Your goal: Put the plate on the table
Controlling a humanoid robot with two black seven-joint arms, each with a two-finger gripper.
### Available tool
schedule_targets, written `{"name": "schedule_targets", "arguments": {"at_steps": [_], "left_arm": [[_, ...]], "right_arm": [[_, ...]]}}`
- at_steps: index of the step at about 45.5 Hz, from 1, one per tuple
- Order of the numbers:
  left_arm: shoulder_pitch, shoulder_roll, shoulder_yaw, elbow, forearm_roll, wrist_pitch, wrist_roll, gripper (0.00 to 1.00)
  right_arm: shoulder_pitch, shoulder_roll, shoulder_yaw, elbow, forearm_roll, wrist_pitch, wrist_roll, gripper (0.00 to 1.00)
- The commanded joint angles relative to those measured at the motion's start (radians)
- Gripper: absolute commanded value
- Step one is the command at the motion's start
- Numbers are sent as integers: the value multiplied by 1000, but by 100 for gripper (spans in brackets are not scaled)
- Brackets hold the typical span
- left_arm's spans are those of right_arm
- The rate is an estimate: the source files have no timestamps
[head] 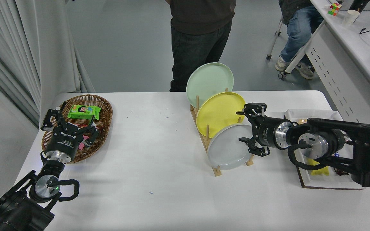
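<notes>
The plate (228, 148) stands on edge at the near end of the wooden rack (217, 170), not yet grasped. Our right gripper (248, 127), fingers spread, is just beside its right rim; we judge this the approach, so next we close on the rim and lift. Three plates: grey, yellow (218, 110), green (209, 80). Our left gripper (65, 121), also spread, is parked over the basket (103, 110).
</notes>
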Motion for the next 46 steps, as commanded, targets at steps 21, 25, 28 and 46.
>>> {"name": "schedule_targets", "arguments": {"at_steps": [21, 25, 28, 46], "left_arm": [[0, 0, 0, 0, 0, 0, 0, 98], [0, 0, 0, 0, 0, 0, 0, 98], [0, 0, 0, 0, 0, 0, 0, 98], [0, 0, 0, 0, 0, 0, 0, 98]], "right_arm": [[-1, 15, 15, 1, -5, 12, 1, 78], [-3, 15, 16, 0, -9, 25, 1, 78], [-3, 15, 16, 0, -11, 27, 1, 78], [-7, 15, 18, -2, -11, 29, 1, 69]]}}
